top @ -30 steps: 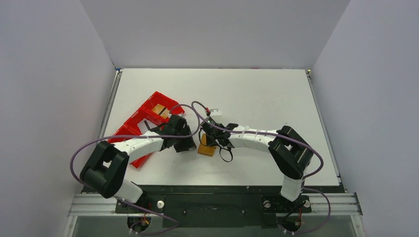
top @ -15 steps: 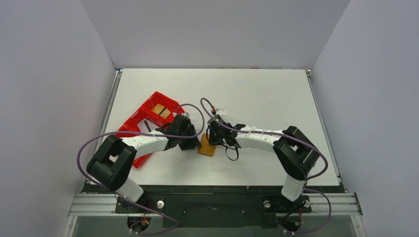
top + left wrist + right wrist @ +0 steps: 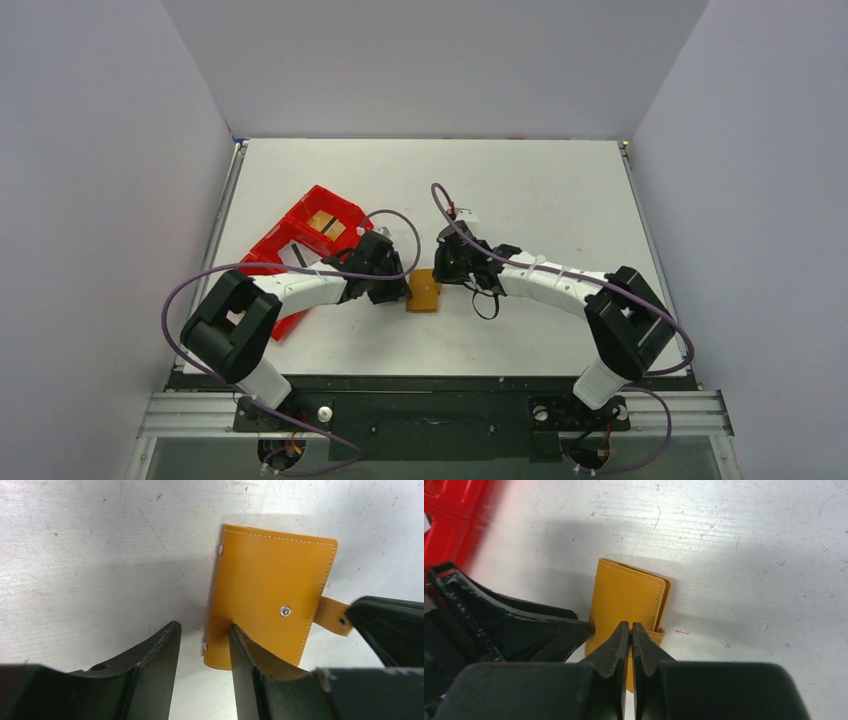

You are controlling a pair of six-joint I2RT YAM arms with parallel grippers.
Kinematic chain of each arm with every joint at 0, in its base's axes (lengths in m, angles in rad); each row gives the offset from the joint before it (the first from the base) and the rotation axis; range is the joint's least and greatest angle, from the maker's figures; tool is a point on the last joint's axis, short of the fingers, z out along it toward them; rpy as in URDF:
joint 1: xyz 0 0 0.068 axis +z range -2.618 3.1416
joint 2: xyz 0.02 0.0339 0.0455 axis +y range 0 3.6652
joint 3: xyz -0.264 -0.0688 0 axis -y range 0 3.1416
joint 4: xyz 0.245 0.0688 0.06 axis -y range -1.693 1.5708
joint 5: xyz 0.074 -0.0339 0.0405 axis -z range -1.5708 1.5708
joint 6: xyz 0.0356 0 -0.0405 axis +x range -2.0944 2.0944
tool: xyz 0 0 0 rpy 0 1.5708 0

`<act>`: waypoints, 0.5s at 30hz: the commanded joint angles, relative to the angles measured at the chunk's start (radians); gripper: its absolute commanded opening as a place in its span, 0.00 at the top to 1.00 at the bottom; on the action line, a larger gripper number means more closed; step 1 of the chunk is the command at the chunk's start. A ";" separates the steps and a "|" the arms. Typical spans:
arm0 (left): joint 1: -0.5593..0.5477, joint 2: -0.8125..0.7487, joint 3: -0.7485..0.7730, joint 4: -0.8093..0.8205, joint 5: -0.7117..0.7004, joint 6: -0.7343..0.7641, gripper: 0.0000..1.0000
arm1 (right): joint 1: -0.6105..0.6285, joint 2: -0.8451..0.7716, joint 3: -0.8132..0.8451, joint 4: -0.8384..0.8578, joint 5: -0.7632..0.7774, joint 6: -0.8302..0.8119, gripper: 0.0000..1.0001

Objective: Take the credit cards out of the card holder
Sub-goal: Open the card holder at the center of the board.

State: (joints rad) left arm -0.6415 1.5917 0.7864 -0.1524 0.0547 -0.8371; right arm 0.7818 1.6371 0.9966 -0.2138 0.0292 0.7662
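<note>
The tan-orange card holder [image 3: 424,292] lies folded shut on the white table, its stitched cover and a snap stud facing up [image 3: 270,580]. Its strap tab [image 3: 331,614] sticks out to one side. My right gripper [image 3: 630,625] is shut on that strap [image 3: 659,633], reaching in from the right [image 3: 446,274]. My left gripper [image 3: 204,627] is open at the holder's other edge [image 3: 398,292]. One finger [image 3: 247,655] rests over the cover, and the other finger [image 3: 160,655] stands on bare table beside it. The credit cards are hidden.
A long red tray [image 3: 300,240] lies slanted at the left, just behind my left arm, with a tan object [image 3: 322,222] in one compartment; its corner shows in the right wrist view [image 3: 454,510]. The table's left edge runs close beyond the tray.
My left gripper slid right up against the holder and its jaws narrowed slightly. My right arm rose a little, staying shut at the strap, and the holder shifted a little right and back.
</note>
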 commanded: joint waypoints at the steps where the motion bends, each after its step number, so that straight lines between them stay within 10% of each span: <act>1: -0.007 -0.022 0.041 -0.046 -0.033 -0.008 0.61 | -0.001 -0.080 -0.002 -0.012 0.035 0.013 1.00; 15: -0.006 -0.167 0.088 -0.176 -0.136 0.019 0.58 | -0.002 -0.187 0.027 -0.092 0.058 0.013 1.00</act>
State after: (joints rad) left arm -0.6426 1.4815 0.8276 -0.2939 -0.0380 -0.8314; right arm 0.7803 1.5082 0.9962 -0.2893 0.0521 0.7761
